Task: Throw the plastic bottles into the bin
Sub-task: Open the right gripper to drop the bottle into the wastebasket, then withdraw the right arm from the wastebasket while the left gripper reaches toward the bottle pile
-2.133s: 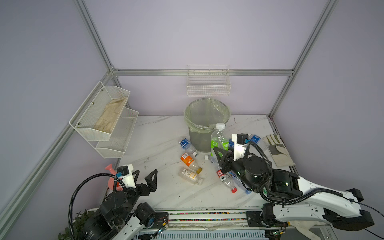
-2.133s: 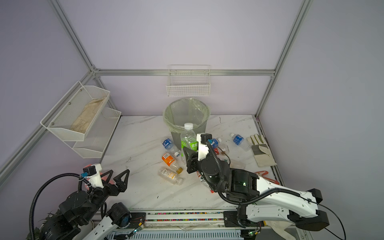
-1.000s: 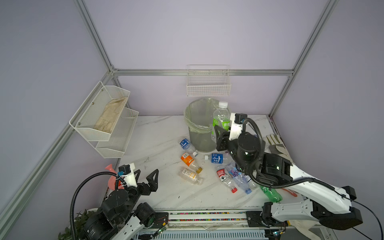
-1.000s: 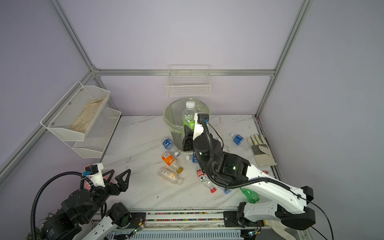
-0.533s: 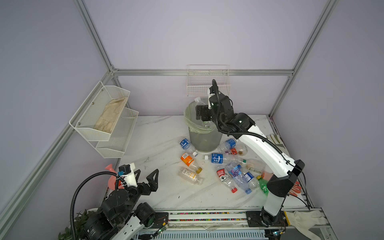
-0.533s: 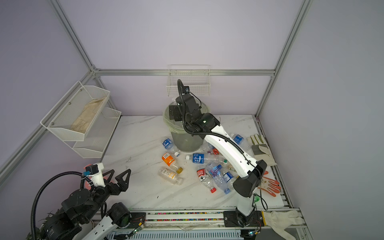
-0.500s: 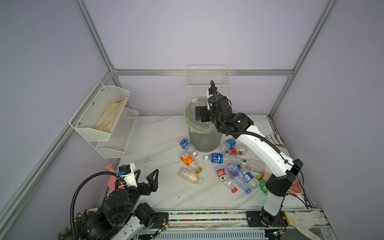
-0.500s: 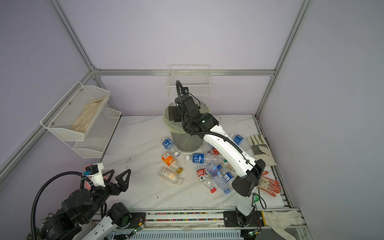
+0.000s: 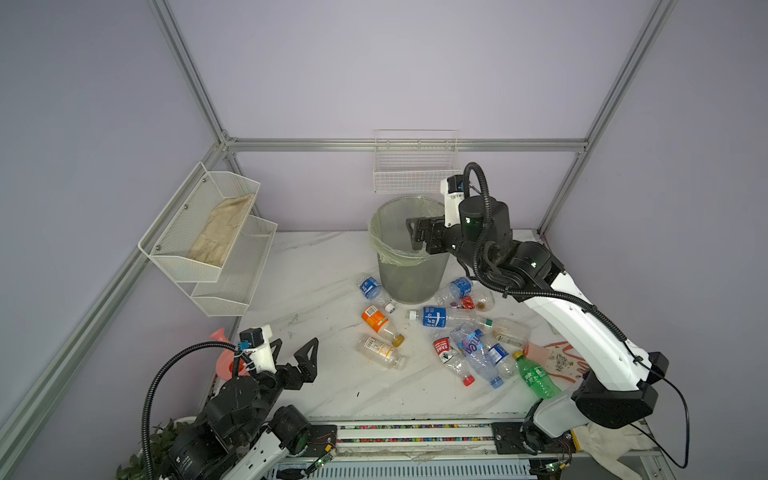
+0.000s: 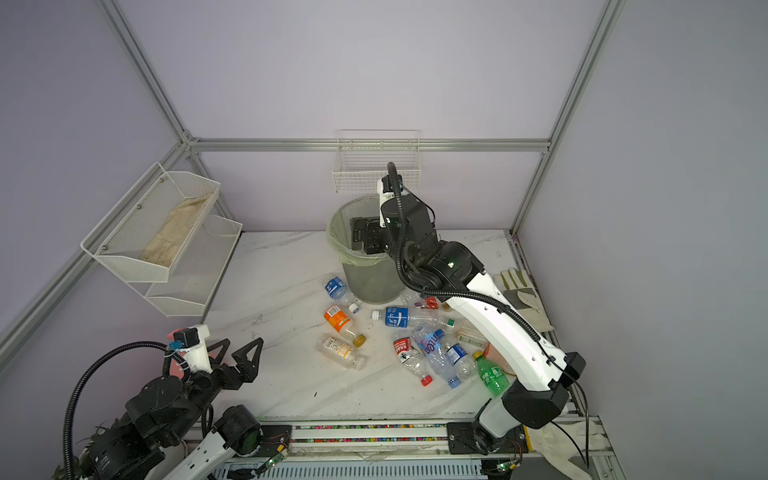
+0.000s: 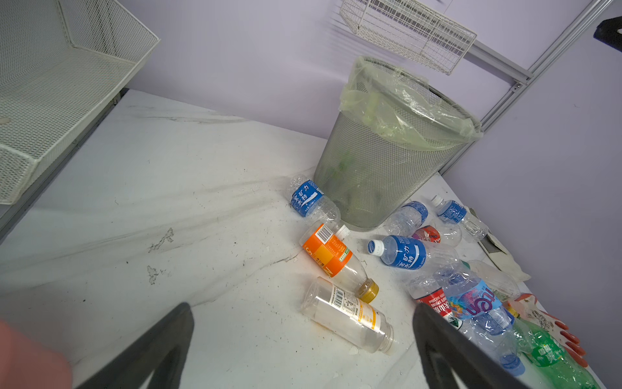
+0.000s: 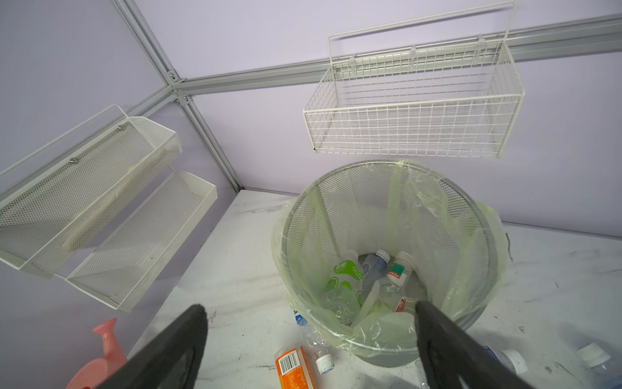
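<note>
Right gripper (image 9: 415, 235), jaws just sprung wide and empty, is hovering above the bin (image 9: 409, 278), its green-labelled bottle (image 12: 343, 279) now lying directly beneath among others, one more delivered, while the remaining plastic bottles (image 9: 434, 318) are waiting below it.

Several bottles (image 12: 346, 279) down inside the lined bin (image 12: 336, 208)

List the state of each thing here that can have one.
bin, upright, bag-lined, a few bottles inside
right tool, open, empty, over the bin mouth
left tool, open, empty
green-label bottle, inside the bin, at the bottom
orange-label bottle, capped, lying on the table
green-tinted bottle, capped, lying on the table
</note>
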Available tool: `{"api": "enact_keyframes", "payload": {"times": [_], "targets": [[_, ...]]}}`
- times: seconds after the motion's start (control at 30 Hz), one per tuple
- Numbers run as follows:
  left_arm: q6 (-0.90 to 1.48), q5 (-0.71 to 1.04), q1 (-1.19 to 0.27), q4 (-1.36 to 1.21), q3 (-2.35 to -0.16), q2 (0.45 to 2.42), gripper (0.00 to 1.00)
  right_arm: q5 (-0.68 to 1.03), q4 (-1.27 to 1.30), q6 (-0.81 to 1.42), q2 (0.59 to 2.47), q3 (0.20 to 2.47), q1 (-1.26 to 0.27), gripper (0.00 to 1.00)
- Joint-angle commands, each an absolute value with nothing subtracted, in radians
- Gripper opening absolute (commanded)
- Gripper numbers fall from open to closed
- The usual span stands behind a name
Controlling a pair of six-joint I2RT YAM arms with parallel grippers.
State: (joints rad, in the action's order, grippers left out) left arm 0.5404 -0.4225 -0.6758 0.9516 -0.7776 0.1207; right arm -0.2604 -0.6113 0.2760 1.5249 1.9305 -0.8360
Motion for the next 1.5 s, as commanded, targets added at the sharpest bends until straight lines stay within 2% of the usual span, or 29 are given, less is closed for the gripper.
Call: {"api": "enact_keyframes", "payload": {"times": [0.0, 0.07, 0.2, 0.3, 0.57, 0.9, 1.07, 1.27, 1.47], "targets": [[0.541, -0.412, -0.680, 0.928, -0.785, 0.139, 1.00, -0.208, -0.520, 0.322, 1.474, 1.867, -0.834, 0.97], [0.540, -0.412, -0.680, 0.927, -0.784, 0.143, 1.00, -0.167, -0.449, 0.359, 1.416, 1.800, -0.834, 0.97], [0.540, -0.411, -0.680, 0.927, -0.784, 0.147, 1.00, 0.096, -0.234, 0.391, 1.303, 1.633, -0.826, 0.97], [0.540, -0.410, -0.681, 0.927, -0.784, 0.150, 1.00, 0.156, -0.235, 0.411, 1.312, 1.632, -0.825, 0.97], [0.531, -0.377, -0.680, 0.913, -0.783, 0.189, 1.00, 0.074, -0.262, 0.441, 1.284, 1.563, -0.825, 0.97], [0.477, -0.056, -0.688, 0.771, -0.814, 0.534, 0.98, -0.072, -0.345, 0.506, 1.142, 1.397, -0.825, 0.96], [0.416, -0.049, -0.782, 0.643, -0.840, 0.637, 0.98, -0.150, -0.399, 0.539, 1.042, 1.327, -0.825, 0.95], [0.316, -0.126, -0.946, 0.521, -0.889, 0.825, 1.00, -0.254, -0.463, 0.567, 0.939, 1.273, -0.825, 0.94], [0.161, -0.090, -0.982, 0.423, -0.966, 1.019, 1.00, -0.311, -0.548, 0.555, 0.893, 1.284, -0.825, 0.94]]}}
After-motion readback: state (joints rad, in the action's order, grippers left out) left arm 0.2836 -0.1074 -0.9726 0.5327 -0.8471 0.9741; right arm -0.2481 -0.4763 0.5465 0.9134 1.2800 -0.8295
